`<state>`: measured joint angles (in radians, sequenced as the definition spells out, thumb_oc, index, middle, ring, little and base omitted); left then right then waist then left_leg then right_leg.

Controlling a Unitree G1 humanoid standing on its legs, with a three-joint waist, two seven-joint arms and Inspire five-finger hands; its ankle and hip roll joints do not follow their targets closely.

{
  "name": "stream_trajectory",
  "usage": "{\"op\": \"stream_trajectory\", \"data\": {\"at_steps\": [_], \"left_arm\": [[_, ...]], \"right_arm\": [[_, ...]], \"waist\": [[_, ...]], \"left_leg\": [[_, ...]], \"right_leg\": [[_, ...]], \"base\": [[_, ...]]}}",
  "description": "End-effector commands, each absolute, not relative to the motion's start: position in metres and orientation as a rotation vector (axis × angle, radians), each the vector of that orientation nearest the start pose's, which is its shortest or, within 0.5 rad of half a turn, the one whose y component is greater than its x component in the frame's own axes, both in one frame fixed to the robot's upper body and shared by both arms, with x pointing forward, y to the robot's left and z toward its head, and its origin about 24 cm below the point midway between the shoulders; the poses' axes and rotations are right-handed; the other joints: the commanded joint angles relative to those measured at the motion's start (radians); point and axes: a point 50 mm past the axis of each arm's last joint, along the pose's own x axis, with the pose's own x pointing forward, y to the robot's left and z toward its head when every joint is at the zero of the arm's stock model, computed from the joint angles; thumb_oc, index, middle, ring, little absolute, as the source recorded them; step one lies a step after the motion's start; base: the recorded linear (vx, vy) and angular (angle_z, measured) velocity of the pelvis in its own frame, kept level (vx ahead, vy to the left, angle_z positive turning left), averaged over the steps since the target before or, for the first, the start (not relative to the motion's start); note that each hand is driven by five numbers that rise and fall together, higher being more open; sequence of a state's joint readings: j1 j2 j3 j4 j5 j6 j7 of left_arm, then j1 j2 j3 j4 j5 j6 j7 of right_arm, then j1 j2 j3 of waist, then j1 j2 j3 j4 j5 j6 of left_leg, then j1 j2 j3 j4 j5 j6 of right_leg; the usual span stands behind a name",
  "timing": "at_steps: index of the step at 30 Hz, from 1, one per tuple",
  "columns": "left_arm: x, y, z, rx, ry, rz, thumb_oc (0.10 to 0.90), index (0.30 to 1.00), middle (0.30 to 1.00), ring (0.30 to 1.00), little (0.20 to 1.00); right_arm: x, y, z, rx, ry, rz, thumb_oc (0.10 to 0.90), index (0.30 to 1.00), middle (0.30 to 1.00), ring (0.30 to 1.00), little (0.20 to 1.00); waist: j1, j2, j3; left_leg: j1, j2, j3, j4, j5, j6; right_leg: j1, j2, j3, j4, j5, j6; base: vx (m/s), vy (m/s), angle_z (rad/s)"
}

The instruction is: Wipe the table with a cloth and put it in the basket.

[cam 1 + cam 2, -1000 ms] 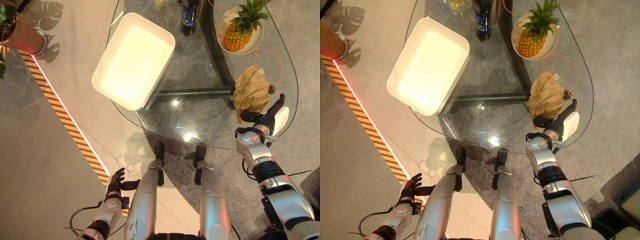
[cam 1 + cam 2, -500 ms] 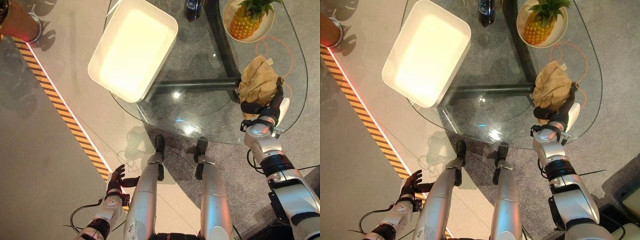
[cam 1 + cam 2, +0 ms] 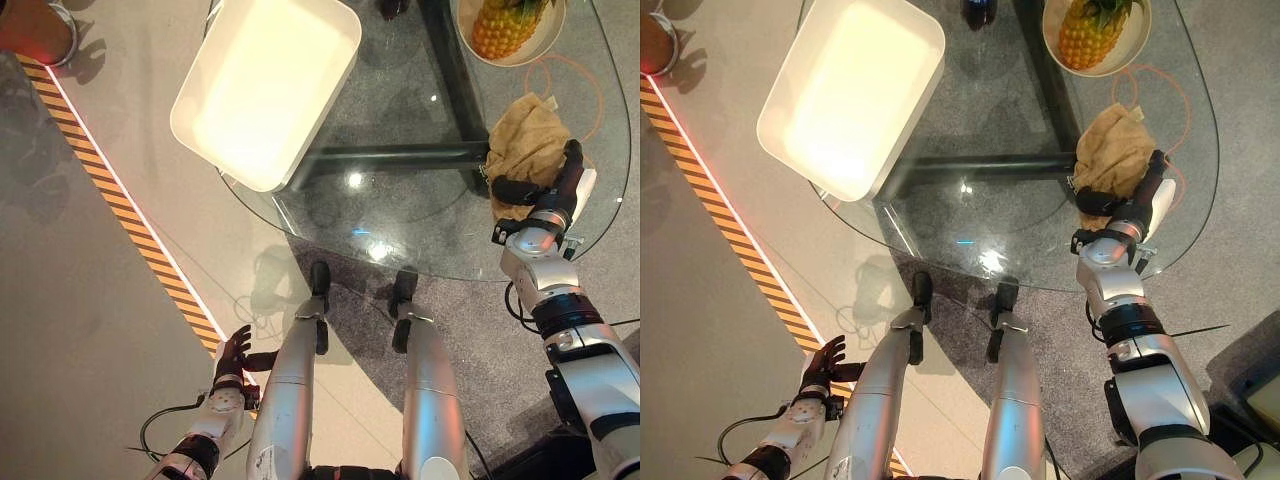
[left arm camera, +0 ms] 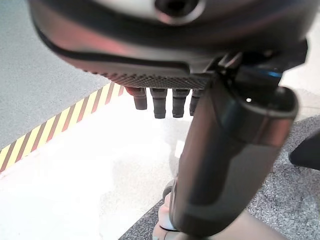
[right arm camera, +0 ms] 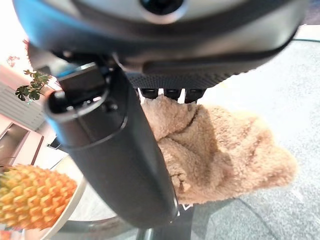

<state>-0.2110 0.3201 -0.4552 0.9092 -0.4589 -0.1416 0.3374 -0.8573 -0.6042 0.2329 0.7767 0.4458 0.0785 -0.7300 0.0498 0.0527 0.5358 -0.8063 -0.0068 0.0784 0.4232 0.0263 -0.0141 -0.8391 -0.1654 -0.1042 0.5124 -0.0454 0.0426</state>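
Since a second ago the right hand has reached forward onto the crumpled tan cloth, which lies near the right edge of the glass surface. Its thumb and fingers lie against the cloth's near side; whether they actually pinch it I cannot tell. The left hand hangs beside the left leg, fingers relaxed, holding nothing. The white basket sits well apart at the surface's left, a pineapple beyond the cloth.
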Motion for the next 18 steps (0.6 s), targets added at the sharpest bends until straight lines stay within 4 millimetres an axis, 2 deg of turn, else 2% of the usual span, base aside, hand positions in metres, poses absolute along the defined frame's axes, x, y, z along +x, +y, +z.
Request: {"op": "stream_trajectory", "data": {"at_steps": [1,4,9,10,11,12,13,18], "left_arm": [[0.201,0.194,-0.108,0.176,0.691,0.209,0.8,0.9,0.9,0.9,0.9],[0.202,0.192,-0.108,0.172,0.682,0.203,0.8,0.9,0.9,0.9,0.9],[0.203,0.188,-0.107,0.164,0.676,0.192,0.8,0.9,0.9,0.9,0.9],[0.202,0.188,-0.108,0.163,0.677,0.188,0.8,0.9,0.9,0.9,0.9],[0.202,0.187,-0.108,0.162,0.678,0.186,0.8,0.9,0.9,0.9,0.9],[0.201,0.187,-0.108,0.159,0.678,0.183,0.8,0.9,0.9,0.9,0.9],[0.201,0.185,-0.108,0.153,0.675,0.178,0.8,0.9,0.9,0.9,0.9],[0.199,0.182,-0.109,0.139,0.668,0.165,0.8,0.9,0.9,0.9,0.9]], "right_arm": [[0.363,-0.308,0.222,-0.233,-0.254,-0.936,0.8,0.9,0.9,0.9,0.9],[0.363,-0.312,0.226,-0.203,-0.242,-0.986,0.8,0.9,0.9,0.9,0.9],[0.369,-0.307,0.237,-0.175,-0.252,-0.962,0.8,0.9,0.9,0.9,0.9],[0.37,-0.306,0.238,-0.163,-0.248,-0.95,0.611,0.738,0.738,0.738,0.711],[0.371,-0.305,0.239,-0.156,-0.244,-0.941,0.336,0.502,0.502,0.502,0.436],[0.372,-0.304,0.24,-0.154,-0.24,-0.931,0.196,0.382,0.382,0.382,0.296],[0.374,-0.303,0.242,-0.158,-0.247,-0.923,0.1,0.3,0.3,0.3,0.2],[0.377,-0.3,0.249,-0.172,-0.238,-0.908,0.1,0.3,0.3,0.3,0.2]], "waist": [[0.011,0.042,-0.016],[0.016,0.05,-0.016],[0.025,0.067,-0.016],[0.027,0.069,-0.016],[0.029,0.071,-0.016],[0.03,0.072,-0.016],[0.032,0.075,-0.016],[0.041,0.084,-0.016]], "left_leg": [[0.006,-0.037,0.004,0.085,-0.116,0.03],[-0.017,-0.035,0.005,0.097,-0.119,0.029],[-0.057,-0.039,0.005,0.118,-0.12,0.029],[-0.063,-0.039,0.005,0.122,-0.121,0.029],[-0.066,-0.04,0.004,0.125,-0.121,0.028],[-0.069,-0.04,0.004,0.126,-0.121,0.028],[-0.072,-0.041,0.003,0.127,-0.121,0.028],[-0.081,-0.044,0.001,0.129,-0.117,0.026]], "right_leg": [[0.0,0.07,-0.051,0.027,-0.018,-0.028],[-0.024,0.066,-0.053,0.042,-0.022,-0.031],[-0.069,0.063,-0.051,0.074,-0.029,-0.038],[-0.075,0.062,-0.051,0.08,-0.031,-0.039],[-0.078,0.061,-0.052,0.084,-0.032,-0.04],[-0.081,0.061,-0.052,0.087,-0.034,-0.042],[-0.084,0.061,-0.051,0.089,-0.035,-0.044],[-0.095,0.06,-0.05,0.098,-0.038,-0.045]], "base": [[0.07,0.01,0.04],[0.0,0.0,0.0],[0.0,0.014,0.02],[0.0,0.0,0.0],[0.0,0.0,0.0],[0.0,0.0,0.0],[0.01,0.041,0.01],[0.0,0.034,0.0]]}}
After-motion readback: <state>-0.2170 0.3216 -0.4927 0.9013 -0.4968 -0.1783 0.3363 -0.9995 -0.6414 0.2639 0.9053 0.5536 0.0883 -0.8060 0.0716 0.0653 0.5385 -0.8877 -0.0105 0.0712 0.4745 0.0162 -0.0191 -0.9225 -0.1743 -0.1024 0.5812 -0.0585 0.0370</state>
